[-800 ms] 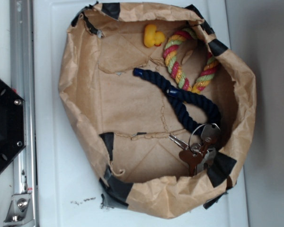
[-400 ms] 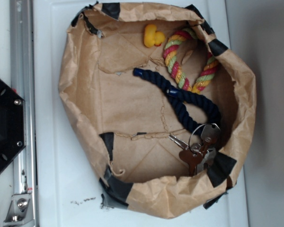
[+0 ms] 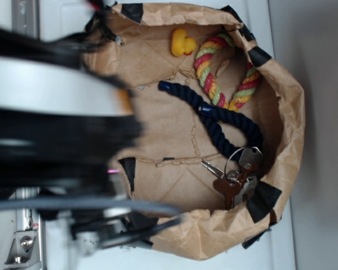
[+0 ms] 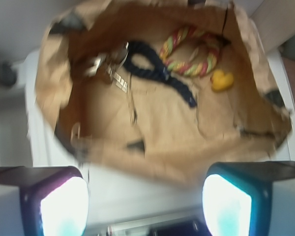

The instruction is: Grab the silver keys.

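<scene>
- Keys (image 3: 236,177) lie in the bag's (image 3: 281,95) corner, touching the blue rope (image 3: 225,121).
- End effector (image 4: 145,196) spread wide, empty, outside the bag.
- Descend on the bunch, clear of the rope.

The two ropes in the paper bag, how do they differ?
The dark blue rope is one plain colour; the striped rope is red, yellow and green. The blue one lies stretched out and curls toward the keys; the striped one forms a ring beside the yellow duck. Both are twisted and lie inside the bag.
</scene>
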`<state>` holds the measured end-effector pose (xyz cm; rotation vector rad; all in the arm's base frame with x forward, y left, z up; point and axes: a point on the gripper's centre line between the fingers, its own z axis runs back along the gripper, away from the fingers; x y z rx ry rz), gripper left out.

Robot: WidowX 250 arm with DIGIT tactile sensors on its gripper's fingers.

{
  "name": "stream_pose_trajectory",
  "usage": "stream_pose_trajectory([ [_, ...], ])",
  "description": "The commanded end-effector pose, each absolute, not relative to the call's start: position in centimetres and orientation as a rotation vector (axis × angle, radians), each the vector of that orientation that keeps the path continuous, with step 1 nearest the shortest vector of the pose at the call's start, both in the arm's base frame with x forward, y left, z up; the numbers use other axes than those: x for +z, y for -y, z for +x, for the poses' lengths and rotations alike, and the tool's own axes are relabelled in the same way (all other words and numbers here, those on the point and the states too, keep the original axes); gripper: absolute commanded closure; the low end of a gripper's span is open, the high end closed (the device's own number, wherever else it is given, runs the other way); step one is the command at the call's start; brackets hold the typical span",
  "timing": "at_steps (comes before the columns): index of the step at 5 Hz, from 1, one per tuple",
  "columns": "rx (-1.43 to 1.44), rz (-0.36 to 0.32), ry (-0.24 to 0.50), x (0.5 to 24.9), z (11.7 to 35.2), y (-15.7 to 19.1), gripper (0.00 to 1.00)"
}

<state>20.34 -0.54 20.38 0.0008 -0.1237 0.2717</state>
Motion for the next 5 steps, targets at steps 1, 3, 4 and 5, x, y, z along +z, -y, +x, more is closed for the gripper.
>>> stream_pose_trajectory([
  [1, 0.487, -0.177, 0.236, 19.7, 23.4, -2.4, 0.0],
  [3, 0.6, -0.243, 0.273, 16.0, 24.7, -3.1, 0.0],
  [4, 0.6, -0.243, 0.273, 16.0, 24.7, -3.1, 0.0],
  [5, 0.6, -0.243, 0.273, 16.0, 24.7, -3.1, 0.0],
])
